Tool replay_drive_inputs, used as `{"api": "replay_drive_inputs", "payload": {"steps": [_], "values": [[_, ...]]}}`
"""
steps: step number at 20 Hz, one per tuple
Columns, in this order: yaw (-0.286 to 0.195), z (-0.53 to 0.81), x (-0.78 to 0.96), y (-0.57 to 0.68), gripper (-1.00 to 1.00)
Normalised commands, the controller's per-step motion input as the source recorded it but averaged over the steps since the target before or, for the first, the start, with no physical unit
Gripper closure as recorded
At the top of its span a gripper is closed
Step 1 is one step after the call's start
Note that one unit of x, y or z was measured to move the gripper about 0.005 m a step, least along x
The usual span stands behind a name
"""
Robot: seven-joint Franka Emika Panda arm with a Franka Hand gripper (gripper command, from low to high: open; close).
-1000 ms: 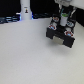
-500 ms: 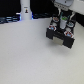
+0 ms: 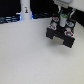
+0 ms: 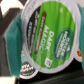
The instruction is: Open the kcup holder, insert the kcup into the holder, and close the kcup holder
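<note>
A pale, plain tabletop (image 3: pixel 25 57) fills most of the exterior view, with a dark band of clutter and a white bottle-shaped object (image 3: pixel 25 8) along its far edge, on the exterior view's left, well apart from the pincer. The pincer (image 3: pixel 62 21) hangs directly over the kcup holder (image 3: pixel 62 36), the black boxy unit, whose top carries pods in open wells right beneath the fingers. A drawer-like part seems to stick out toward the camera below the pincer, so the holder is probably already open, though the blur leaves this uncertain. In the wrist view the kcup (image 4: pixel 50 35), its green-and-white lid printed "Dark Magic", fills the picture and sits tilted between the fingers, with another pod (image 4: pixel 29 67) beside it. The fingers clamp the pod. The position suggests the pod is being set into, or lifted from, a well.
</note>
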Motion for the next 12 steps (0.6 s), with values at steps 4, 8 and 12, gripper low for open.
{"api": "replay_drive_inputs", "payload": {"steps": [4,8,12], "values": [[-0.01,-0.23,0.01,-0.06,1.0],[-0.024,-0.2,0.01,-0.04,1.0],[-0.032,-0.24,0.04,-0.02,1.0]]}}
